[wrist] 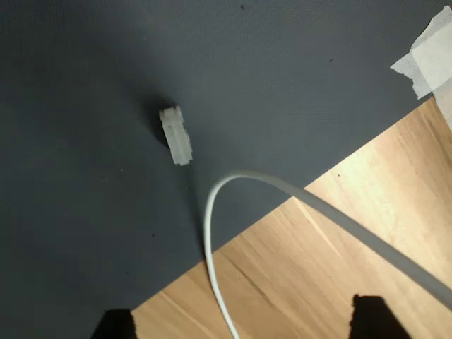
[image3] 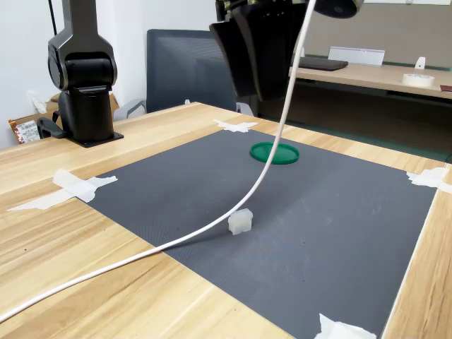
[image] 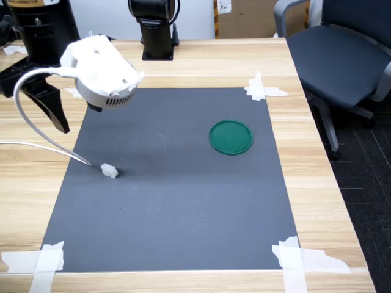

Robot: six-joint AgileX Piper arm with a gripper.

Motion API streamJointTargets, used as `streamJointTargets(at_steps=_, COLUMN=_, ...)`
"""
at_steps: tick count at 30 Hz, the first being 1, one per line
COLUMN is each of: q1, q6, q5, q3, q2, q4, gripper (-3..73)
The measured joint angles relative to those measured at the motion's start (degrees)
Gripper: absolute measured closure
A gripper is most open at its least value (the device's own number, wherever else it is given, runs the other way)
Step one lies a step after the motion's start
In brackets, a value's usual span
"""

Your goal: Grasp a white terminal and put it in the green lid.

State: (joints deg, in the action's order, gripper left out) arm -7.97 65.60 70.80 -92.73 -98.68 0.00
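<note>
Lying apart from raised tool (image3: pixel 245 56): white terminal (image: pixel 109 171).

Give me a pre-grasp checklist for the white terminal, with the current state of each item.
1. White terminal in sight: ok, it lies alone on the dark mat in all views.
2. Terminal free of the white cable: not ok, the cable runs right beside it; contact cannot be told.
3. Gripper over the terminal: not ok, in the wrist view the terminal sits off to one side of the jaws.
4. Jaws open: ok, the two tips stand wide apart and empty.
5. Green lid empty and unobstructed: ok.
6. Path from terminal to lid clear: ok, bare mat between.
</note>
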Motion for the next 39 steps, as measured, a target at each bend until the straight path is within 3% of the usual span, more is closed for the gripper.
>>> streamJointTargets(at_steps=6, q1=-4.51, q6=2.67, q5=0.00, q3=0.00, q2=0.00, q4=3.01, gripper=10.6)
streamJointTargets(at_steps=11, q1=-7.65, q6=6.36, q5=0.00, q3=0.00, q2=0.00, q4=3.14, gripper=10.6)
streamJointTargets(at_steps=21, q1=-7.83, q6=7.10, q5=-0.02, q3=0.00, q2=0.00, q4=1.73, gripper=12.4)
streamJointTargets(at_steps=31, q1=-7.83, q6=7.19, q5=-0.02, q3=0.00, q2=0.00, q4=6.32, gripper=13.8)
streamJointTargets(at_steps=39, q1=-7.83, q6=8.84, q5=-0.02, q3=0.00, q2=0.00, q4=6.59, gripper=13.8)
